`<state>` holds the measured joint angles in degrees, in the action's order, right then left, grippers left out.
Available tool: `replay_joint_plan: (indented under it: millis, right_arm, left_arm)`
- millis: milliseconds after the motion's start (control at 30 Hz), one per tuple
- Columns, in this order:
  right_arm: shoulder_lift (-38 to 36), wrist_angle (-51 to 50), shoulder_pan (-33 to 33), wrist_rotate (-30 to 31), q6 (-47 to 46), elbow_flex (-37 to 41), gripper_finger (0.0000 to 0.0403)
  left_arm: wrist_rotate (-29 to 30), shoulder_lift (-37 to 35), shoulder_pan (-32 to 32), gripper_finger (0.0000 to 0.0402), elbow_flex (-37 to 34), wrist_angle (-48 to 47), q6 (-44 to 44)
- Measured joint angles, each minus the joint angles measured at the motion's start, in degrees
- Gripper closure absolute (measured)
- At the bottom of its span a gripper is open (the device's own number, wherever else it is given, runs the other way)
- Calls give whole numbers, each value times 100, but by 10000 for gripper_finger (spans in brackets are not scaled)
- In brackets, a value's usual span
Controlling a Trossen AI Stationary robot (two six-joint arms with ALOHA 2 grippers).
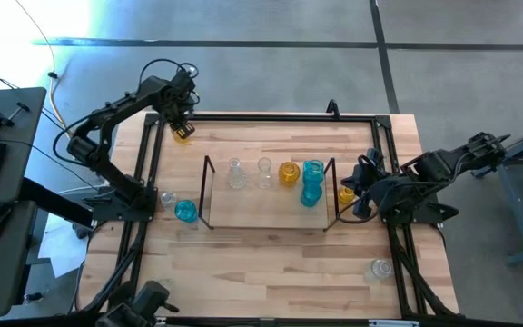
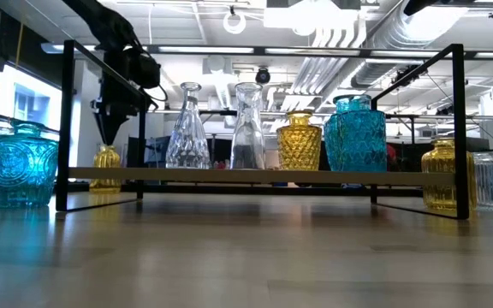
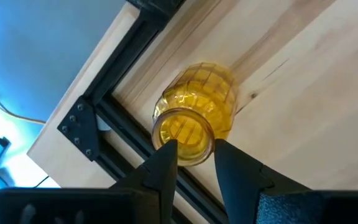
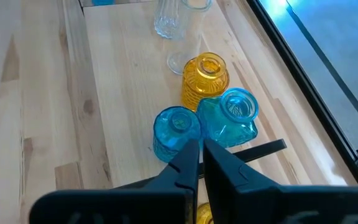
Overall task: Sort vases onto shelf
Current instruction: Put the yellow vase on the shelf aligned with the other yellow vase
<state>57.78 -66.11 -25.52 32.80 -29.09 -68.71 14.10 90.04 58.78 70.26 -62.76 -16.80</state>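
An amber vase (image 3: pixel 197 106) stands upright on its base at the table's far left corner, beside the black frame rail. My left gripper (image 3: pixel 194 155) hangs open just above its mouth, fingers pointing down; in the low view the fingertips (image 2: pixel 108 137) stand right over the neck of this amber vase (image 2: pixel 105 162). The shelf (image 1: pixel 252 207) in the middle carries two clear vases (image 1: pixel 235 174), an amber one (image 1: pixel 289 173) and two turquoise ones (image 1: pixel 312 171). My right gripper (image 4: pixel 201 152) is shut, raised by the shelf's right end, above the turquoise vases (image 4: pixel 229 118).
Left of the shelf stand a clear vase (image 1: pixel 166 198) and a turquoise vase (image 1: pixel 186 212). An amber vase (image 1: pixel 346 193) stands by the shelf's right frame, and a clear vase (image 1: pixel 382 268) near the front right. A black frame (image 1: pixel 271 116) rims the table.
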Motion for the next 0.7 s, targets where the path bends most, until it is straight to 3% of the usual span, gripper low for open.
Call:
replay_joint_plan:
  millis: [200, 433, 700]
  right_arm:
    - [0, 2, 0, 0, -42, 0, 394]
    - [2, 4, 0, 0, -41, 0, 394]
    - [2, 8, 0, -2, -29, 0, 394]
  left_arm:
    - [-28, 187, 74, 321, -2, 6, -110]
    - [-1, 365, 83, 390, 13, 4, -329]
    - [110, -133, -107, 397, 114, -303, -443]
